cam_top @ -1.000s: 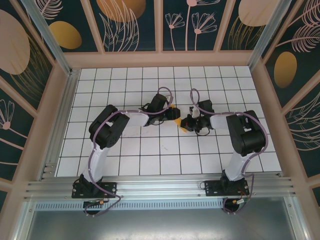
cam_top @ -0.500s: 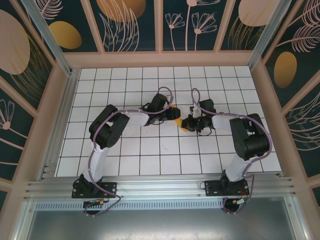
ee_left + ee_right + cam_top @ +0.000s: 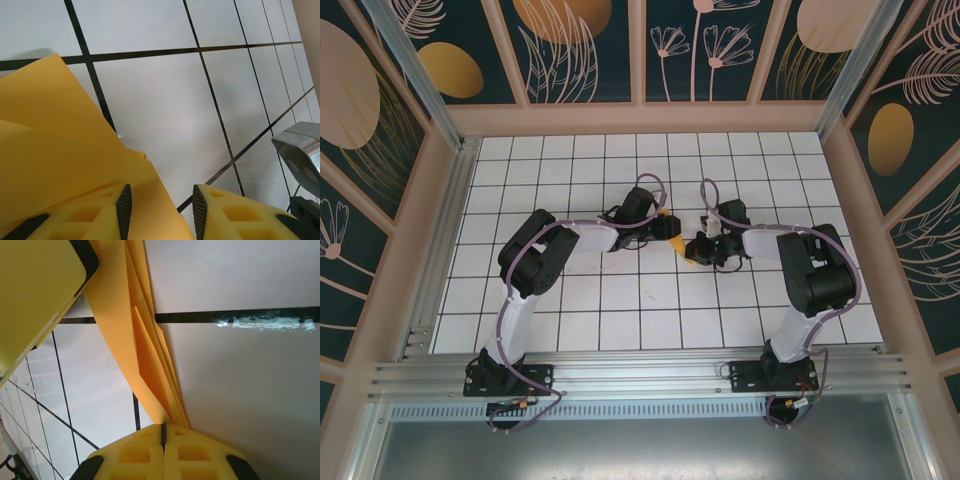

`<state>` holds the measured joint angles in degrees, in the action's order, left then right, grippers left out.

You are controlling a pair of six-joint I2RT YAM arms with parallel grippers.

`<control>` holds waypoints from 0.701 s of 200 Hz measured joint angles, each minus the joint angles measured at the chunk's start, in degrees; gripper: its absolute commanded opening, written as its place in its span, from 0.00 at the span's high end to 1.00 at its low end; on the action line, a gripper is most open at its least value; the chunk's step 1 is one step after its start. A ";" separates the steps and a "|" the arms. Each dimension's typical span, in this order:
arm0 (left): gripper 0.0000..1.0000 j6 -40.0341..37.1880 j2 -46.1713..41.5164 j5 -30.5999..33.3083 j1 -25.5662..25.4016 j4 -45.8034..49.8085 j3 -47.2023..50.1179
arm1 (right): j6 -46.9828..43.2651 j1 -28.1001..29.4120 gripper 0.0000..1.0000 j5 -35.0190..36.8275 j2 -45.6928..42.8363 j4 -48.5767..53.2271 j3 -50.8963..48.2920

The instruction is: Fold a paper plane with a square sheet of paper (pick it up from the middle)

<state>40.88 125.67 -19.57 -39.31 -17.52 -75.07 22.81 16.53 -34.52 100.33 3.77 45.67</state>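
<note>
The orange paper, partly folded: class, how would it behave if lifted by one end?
Probably floppy: the orange paper curves in thin layers out of the shut right gripper. Likely very light; a push could slide it over the smooth table.

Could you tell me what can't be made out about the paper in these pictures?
- Left wrist view: the orange paper runs off the left and bottom edges; whether the left gripper touches it is unclear.
- Right wrist view: its end vanishes inside the right gripper, shut on it; the top edge cuts off the rest.
- Top view: both wrists cover most of it.
</note>
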 measured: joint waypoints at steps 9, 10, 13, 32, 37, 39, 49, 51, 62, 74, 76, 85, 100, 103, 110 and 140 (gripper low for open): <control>0.59 -0.04 0.00 0.00 0.00 0.00 0.00 | 0.02 -0.07 1.00 -0.15 0.00 -0.07 -0.07; 0.59 -0.04 0.00 0.02 0.00 0.00 0.00 | 0.00 -0.09 1.00 -0.22 0.00 -0.09 -0.09; 0.59 -0.09 0.00 0.02 0.00 0.00 0.00 | 0.02 -0.15 1.00 -0.28 0.02 -0.09 -0.09; 0.58 -0.15 -0.02 -0.13 0.00 0.00 -0.02 | 0.04 -0.83 1.00 -1.64 0.33 -0.96 -0.57; 0.57 -0.15 -0.02 -0.20 0.00 0.00 -0.07 | 0.04 -0.98 1.00 -1.99 0.42 -1.09 -0.61; 0.57 -0.15 -0.04 -0.22 0.00 0.00 -0.07 | 0.04 -1.03 1.00 -2.10 0.48 -1.20 -0.63; 0.56 -0.17 -0.09 -0.39 0.00 0.11 -0.17 | 0.04 -1.31 1.00 -2.89 0.61 -1.66 -0.85; 0.56 -0.15 -0.13 -0.48 0.00 0.22 -0.20 | 0.04 -1.42 1.00 -3.04 0.66 -1.79 -0.96; 0.55 -0.17 -0.24 -0.59 0.00 0.39 -0.46 | 0.15 -1.84 1.00 -3.93 0.76 -2.58 -1.40; 0.54 -0.17 -0.46 -0.70 0.00 0.74 -0.66 | 0.20 -2.27 1.00 -4.72 0.92 -3.39 -1.73; 0.54 -0.17 -0.59 -0.76 0.00 0.74 -0.68 | 0.24 -2.34 1.00 -4.83 0.98 -3.43 -1.77; 0.54 -0.15 -0.98 -1.03 0.02 0.74 -0.70 | 0.24 -2.58 1.00 -5.35 1.09 -3.80 -1.92; 0.56 -0.13 -1.90 -2.01 0.04 0.66 -0.98 | 0.44 -2.84 1.00 -5.88 1.20 -4.13 -2.05; 0.57 -0.07 -2.03 -2.34 0.04 0.61 -1.07 | 0.46 -2.84 1.00 -6.01 1.20 -4.24 -2.08; 0.58 0.17 -2.56 -3.02 0.04 0.17 -1.18 | 0.52 -2.95 1.00 -6.19 1.36 -4.33 -2.08; 0.62 2.32 -5.38 -5.79 0.04 -3.58 0.55 | 1.16 -3.28 1.00 -7.13 1.75 -4.68 -2.08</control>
<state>43.20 120.29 -25.36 -39.27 -21.10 -74.52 23.97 13.26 -41.65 102.08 -0.91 43.59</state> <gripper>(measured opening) 0.395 0.067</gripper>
